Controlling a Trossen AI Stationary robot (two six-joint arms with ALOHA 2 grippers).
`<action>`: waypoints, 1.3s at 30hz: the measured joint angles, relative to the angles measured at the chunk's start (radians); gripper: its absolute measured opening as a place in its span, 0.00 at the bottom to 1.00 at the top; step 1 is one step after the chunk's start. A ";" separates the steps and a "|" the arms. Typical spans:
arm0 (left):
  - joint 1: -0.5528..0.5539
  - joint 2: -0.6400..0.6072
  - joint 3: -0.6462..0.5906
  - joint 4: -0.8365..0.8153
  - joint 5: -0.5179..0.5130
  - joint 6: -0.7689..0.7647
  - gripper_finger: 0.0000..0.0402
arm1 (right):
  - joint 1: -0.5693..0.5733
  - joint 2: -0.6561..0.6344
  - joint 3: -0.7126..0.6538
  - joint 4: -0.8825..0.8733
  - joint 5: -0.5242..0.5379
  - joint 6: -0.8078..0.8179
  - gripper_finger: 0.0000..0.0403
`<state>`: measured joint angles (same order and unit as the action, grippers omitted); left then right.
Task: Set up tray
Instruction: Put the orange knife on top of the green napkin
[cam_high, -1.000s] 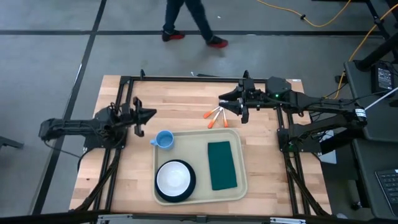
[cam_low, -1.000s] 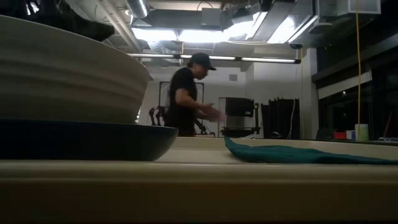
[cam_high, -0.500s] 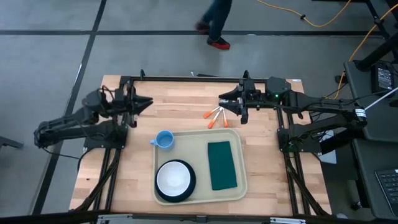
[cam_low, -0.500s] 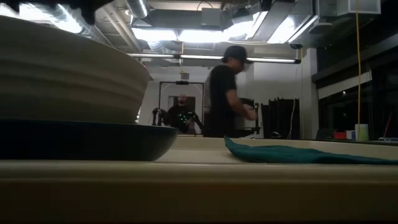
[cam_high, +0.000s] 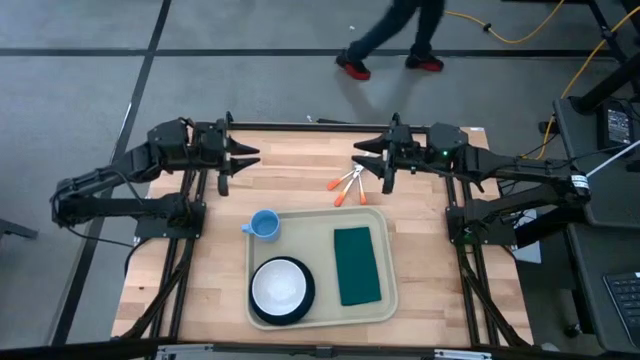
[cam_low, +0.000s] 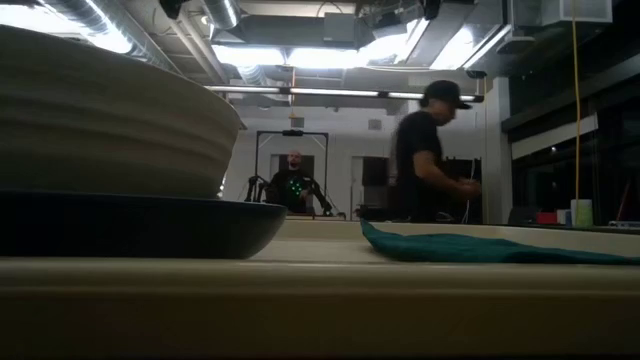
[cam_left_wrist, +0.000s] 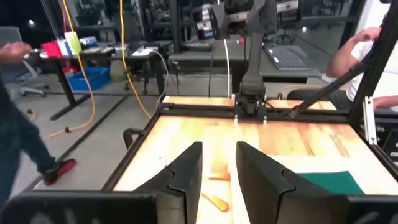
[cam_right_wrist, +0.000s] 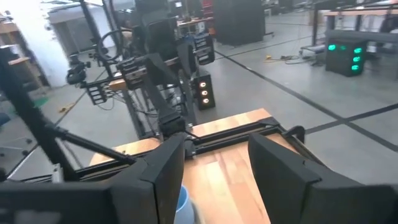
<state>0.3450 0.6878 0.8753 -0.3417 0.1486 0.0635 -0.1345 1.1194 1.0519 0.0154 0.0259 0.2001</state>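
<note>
Beige rectangular plastic tray (cam_high: 318, 264) on wooden worktop (cam_high: 210, 262), near edge.
Beyond tray's far rim: left claw (cam_high: 238, 160) fingers slightly parted, right claw (cam_high: 363, 159) spread; both hold nothing.

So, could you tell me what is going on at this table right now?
Nothing is being handled at this moment. A cream tray lies on the table, holding a white bowl on a dark plate and a green napkin. A blue cup stands at the tray's corner, and orange-handled cutlery lies behind it. The left gripper and right gripper hover over the table's far side, both empty, the right one's fingers open. A person walks past.
</note>
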 joint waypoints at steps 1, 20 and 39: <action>0.000 0.004 0.000 -0.003 0.001 0.000 0.23 | 0.000 0.000 0.000 0.000 0.008 0.002 0.46; 0.003 0.011 0.001 0.023 0.000 -0.024 0.24 | -0.008 0.000 0.008 -0.008 0.103 -0.024 0.53; 0.031 0.013 0.042 -0.031 0.000 -0.061 0.24 | -0.029 0.035 0.180 -0.503 0.135 -0.017 0.62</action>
<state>0.3759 0.7006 0.9174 -0.3728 0.1486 0.0029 -0.1637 1.1549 1.2320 -0.4878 0.1613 0.1827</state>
